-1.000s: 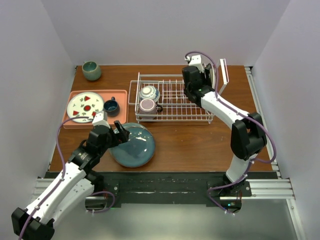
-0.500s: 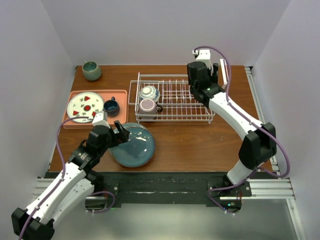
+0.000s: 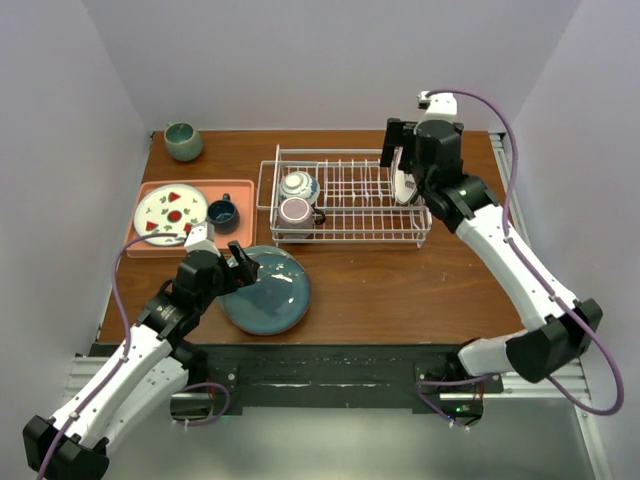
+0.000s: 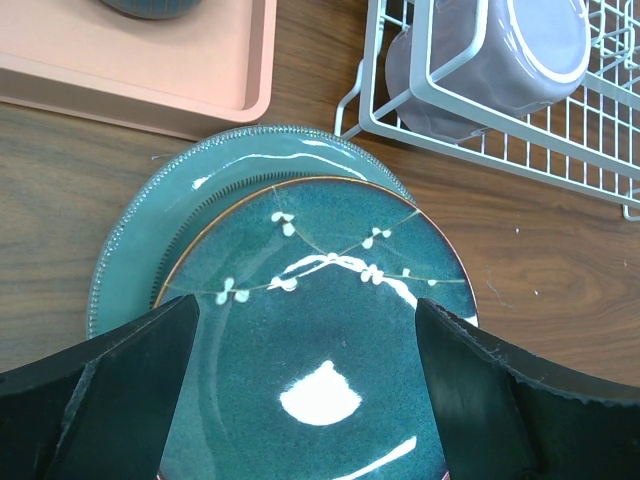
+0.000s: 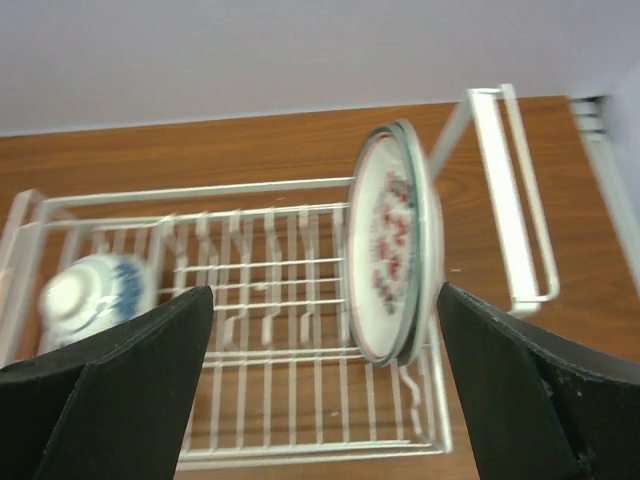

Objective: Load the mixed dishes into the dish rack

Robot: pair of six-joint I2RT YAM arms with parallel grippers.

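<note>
Three dishes racked, five in view still out.

Dish rack (image 3: 350, 200), white wire, on worktop (image 3: 400, 290). The small blue-and-white bowl (image 3: 298, 185) and pinkish glass mug (image 3: 295, 211) occupy its left end. The large white plate with teal rim (image 5: 390, 245) stands on edge between prongs (image 5: 240, 235) at the right end, beside the tall wire end piece (image 5: 510, 190). This likely keeps it upright and leaves the middle rows free.

Right end effector (image 5: 325, 300): fingers wide apart above the rack, holding nothing, clear of that plate.

Dark teal plate (image 4: 330, 230) lies flat on a lighter teal plate (image 4: 150, 240), just in front of the rack.

Left end effector (image 4: 305, 310): fingers spread over the stack, nothing clamped, probably lining up on the top plate.
</note>
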